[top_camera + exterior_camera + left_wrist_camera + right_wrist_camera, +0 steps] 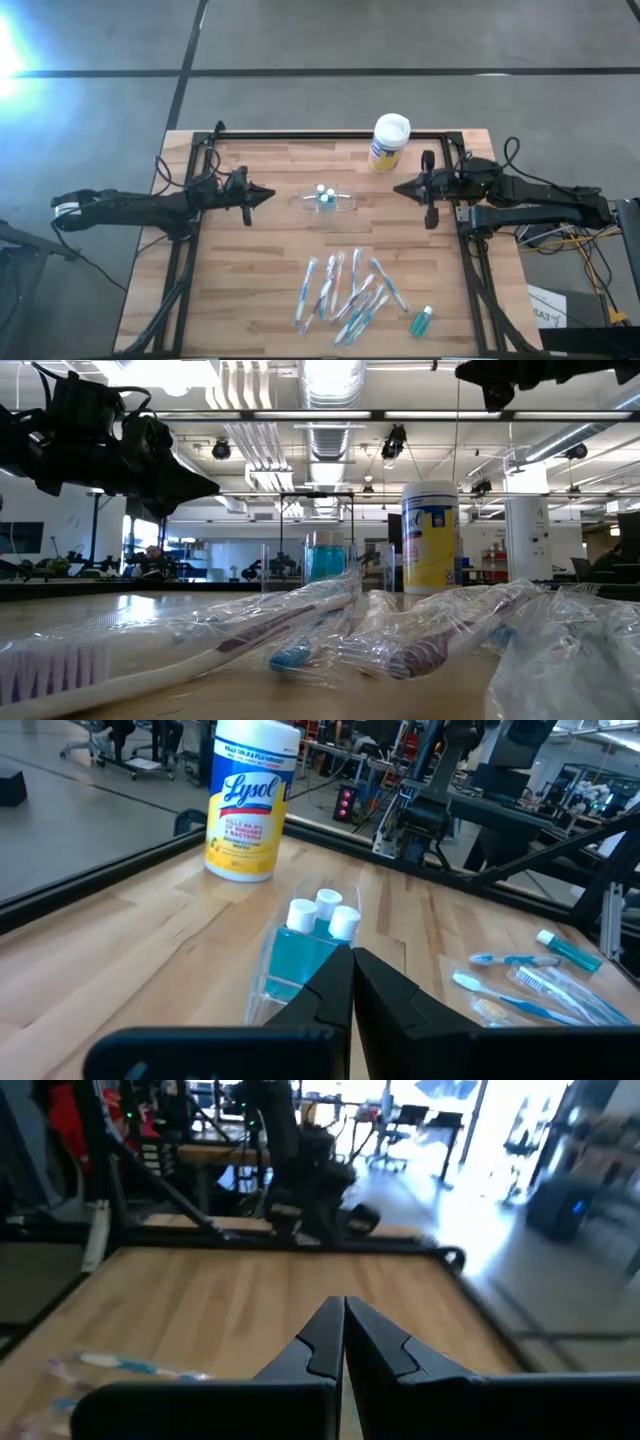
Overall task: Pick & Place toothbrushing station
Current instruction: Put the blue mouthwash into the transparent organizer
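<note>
Meanwhile, the clear plastic toothbrushing station point(327, 200), holding white-capped blue bottles mid-table, is faced by the clenched left gripper point(266, 194), nearer than the clenched right gripper point(402, 187); its long axis is laid between them

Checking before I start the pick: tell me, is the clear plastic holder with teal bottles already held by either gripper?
No. The clear plastic holder lies on the wooden table, apart from both grippers.
</note>
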Available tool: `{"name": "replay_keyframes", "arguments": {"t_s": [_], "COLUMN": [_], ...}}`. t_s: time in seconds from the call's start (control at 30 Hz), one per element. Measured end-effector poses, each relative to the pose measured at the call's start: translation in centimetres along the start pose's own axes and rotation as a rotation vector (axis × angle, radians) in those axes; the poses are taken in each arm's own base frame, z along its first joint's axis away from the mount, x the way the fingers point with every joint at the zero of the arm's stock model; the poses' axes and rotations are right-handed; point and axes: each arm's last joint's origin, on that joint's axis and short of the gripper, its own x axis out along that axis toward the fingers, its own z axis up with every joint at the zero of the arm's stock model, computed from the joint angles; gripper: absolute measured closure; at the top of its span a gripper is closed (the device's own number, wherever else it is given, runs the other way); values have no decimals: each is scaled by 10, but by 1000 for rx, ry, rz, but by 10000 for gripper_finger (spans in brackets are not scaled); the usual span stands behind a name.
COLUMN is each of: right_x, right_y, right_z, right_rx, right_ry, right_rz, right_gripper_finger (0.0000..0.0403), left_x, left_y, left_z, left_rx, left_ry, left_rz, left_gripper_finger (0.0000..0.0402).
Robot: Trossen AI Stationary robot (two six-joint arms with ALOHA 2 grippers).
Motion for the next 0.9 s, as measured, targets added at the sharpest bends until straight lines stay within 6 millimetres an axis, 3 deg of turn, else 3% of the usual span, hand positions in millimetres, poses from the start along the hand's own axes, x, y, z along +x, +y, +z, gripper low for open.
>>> {"name": "replay_keyframes", "arguments": {"t_s": [0.23, 0.5, 0.73, 0.9], "right_x": [2, 10, 36, 62], "right_y": [1, 2, 8, 32], "right_z": [-18, -12, -7, 7], "right_rx": [125, 357, 502, 508], "right_ry": [51, 201, 447, 616], "right_rz": [5, -18, -178, -217], "right_gripper_finger": [394, 394, 394, 394], "left_x": [0, -1, 3, 4], "left_y": [0, 0, -3, -4], "left_z": [0, 1, 13, 15], "left_rx": [-4, -2, 13, 104], "left_ry": [-2, -10, -51, -49], "left_rz": [-1, -2, -12, -34], "left_gripper_finger": [392, 386, 394, 395]}}
